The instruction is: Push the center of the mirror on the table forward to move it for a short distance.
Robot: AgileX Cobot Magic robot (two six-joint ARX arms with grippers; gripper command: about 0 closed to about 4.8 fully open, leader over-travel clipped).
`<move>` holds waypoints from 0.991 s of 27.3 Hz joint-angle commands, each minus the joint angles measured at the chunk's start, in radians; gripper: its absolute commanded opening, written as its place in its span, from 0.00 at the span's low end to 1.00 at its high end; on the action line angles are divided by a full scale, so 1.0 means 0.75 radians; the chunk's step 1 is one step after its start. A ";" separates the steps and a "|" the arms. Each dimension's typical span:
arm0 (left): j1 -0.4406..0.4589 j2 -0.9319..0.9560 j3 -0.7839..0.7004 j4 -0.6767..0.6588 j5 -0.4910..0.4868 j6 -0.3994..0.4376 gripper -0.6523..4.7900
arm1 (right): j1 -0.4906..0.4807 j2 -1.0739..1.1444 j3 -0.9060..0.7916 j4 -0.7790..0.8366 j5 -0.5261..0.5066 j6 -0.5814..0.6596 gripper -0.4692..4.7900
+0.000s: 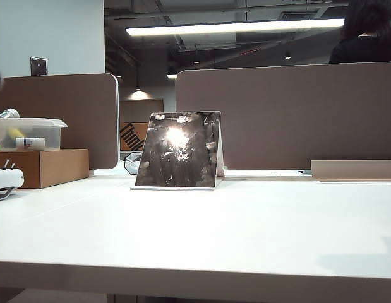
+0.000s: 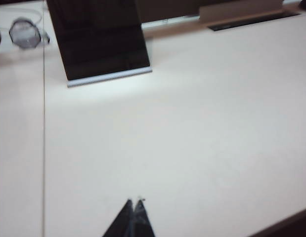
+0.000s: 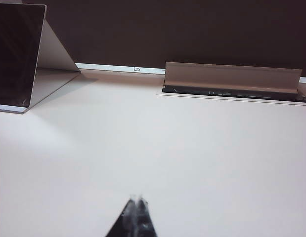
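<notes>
The mirror (image 1: 177, 150) is a slanted dark panel with a bright glare, standing on a thin white folded stand at the back middle of the white table (image 1: 246, 233). In the left wrist view the mirror (image 2: 101, 37) stands well ahead of my left gripper (image 2: 134, 201), which is shut with nothing in it above bare table. In the right wrist view the mirror (image 3: 17, 54) shows from the side, far off from my right gripper (image 3: 136, 199), also shut and empty. Only the tip of my left gripper shows, at the left edge of the exterior view.
A brown cardboard box (image 1: 47, 167) with a clear plastic container (image 1: 28, 132) on it stands at the left. Brown divider panels (image 1: 290, 117) close the back. A raised cable flap (image 3: 232, 78) sits at the back right. A small clear faceted object (image 2: 25, 33) lies beside the mirror.
</notes>
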 commanded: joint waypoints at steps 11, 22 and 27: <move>0.906 -0.225 -0.256 0.292 0.558 -0.018 0.12 | 0.003 0.001 -0.006 0.016 0.001 0.001 0.08; 1.025 -0.225 -0.256 0.295 0.496 0.010 0.12 | 0.003 0.001 -0.006 0.018 0.001 0.001 0.08; 1.068 -0.225 -0.256 0.305 0.493 0.010 0.12 | 0.003 0.001 -0.006 0.018 0.001 0.001 0.08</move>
